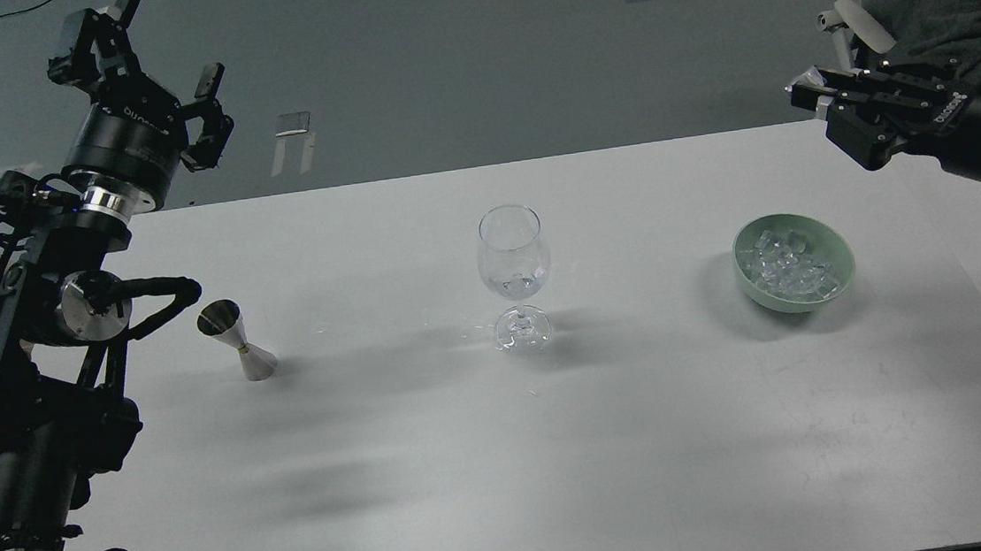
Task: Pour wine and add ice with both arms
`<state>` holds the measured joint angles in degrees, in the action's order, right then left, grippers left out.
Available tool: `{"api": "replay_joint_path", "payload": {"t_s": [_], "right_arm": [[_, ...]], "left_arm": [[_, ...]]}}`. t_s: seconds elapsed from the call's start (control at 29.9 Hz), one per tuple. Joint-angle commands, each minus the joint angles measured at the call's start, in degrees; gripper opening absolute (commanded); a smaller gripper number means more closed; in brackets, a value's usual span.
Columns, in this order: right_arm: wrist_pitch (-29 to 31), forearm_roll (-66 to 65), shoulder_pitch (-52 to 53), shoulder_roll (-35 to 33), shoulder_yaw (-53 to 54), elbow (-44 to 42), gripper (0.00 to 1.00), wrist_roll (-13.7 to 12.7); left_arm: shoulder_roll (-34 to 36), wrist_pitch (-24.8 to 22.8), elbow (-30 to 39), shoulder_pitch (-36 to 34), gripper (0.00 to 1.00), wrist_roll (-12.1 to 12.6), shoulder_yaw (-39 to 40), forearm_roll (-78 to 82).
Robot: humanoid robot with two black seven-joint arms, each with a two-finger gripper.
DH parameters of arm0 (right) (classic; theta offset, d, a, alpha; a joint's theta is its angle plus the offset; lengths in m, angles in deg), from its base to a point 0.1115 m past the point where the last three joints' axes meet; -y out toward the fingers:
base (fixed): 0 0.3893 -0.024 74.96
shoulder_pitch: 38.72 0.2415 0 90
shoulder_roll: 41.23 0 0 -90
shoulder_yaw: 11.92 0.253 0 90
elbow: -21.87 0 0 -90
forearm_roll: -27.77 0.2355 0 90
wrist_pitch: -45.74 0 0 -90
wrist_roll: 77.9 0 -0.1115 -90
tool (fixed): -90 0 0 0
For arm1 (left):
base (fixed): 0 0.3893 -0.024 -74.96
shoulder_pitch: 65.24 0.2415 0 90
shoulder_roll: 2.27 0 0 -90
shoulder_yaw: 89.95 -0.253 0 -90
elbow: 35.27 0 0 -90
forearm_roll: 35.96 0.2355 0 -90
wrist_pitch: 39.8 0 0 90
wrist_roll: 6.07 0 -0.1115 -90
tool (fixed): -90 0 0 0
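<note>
Ice (790, 271) heaped in green bowl (837, 281) | white table (560, 465) | grey floor (454, 57)

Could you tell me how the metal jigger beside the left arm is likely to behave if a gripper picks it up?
The jigger looks like polished metal, so probably stiff but slippery between gripper fingers. Its narrow waist with flared cones above and below should give a natural hold. It stands leaning in this view on a small base, so a sideways nudge may well tip it, after which it could roll in a curve on the table.

One wine glass (515, 266), one jigger (237, 338), one bowl (796, 289), many ice cubes (787, 267).
</note>
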<state>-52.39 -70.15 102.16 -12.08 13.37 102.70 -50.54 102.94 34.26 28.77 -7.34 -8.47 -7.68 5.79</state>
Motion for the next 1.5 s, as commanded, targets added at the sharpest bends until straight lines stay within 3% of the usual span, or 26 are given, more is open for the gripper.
{"api": "replay_joint_path", "payload": {"t_s": [0.0, 0.17, 0.37, 0.7, 1.04, 1.47], "right_arm": [[3.99, 0.01, 6.50, 1.34, -0.33, 1.87, 0.00, -0.02], [9.00, -0.34, 12.47, 7.83, -1.64, 1.87, 0.00, -0.11], [10.59, -0.61, 18.54, 15.13, -10.16, 0.91, 0.00, -0.11], [18.85, -0.52, 27.60, 22.52, -18.60, -3.31, 0.00, -0.11], [25.35, -0.17, 34.80, 34.82, -27.31, -13.15, 0.00, 0.51], [30.54, 0.01, 37.89, 38.87, -31.61, -16.49, 0.00, 0.51]], "left_arm": [[0.00, 0.11, 0.12, -0.16, 0.98, 0.03, 0.00, 0.00], [0.00, 0.20, 0.12, 0.01, 0.98, 0.12, 0.00, 0.00], [-0.09, 0.29, 0.12, 0.01, 0.98, 0.21, -0.09, 0.00], [-0.53, 0.46, 0.12, 0.10, 0.98, 0.30, -0.09, 0.09], [-0.53, 0.29, 0.12, 0.10, 0.98, 0.30, -0.09, 0.00], [-0.44, 0.02, 0.12, 0.28, 0.98, 0.21, 0.09, -0.09]]}}
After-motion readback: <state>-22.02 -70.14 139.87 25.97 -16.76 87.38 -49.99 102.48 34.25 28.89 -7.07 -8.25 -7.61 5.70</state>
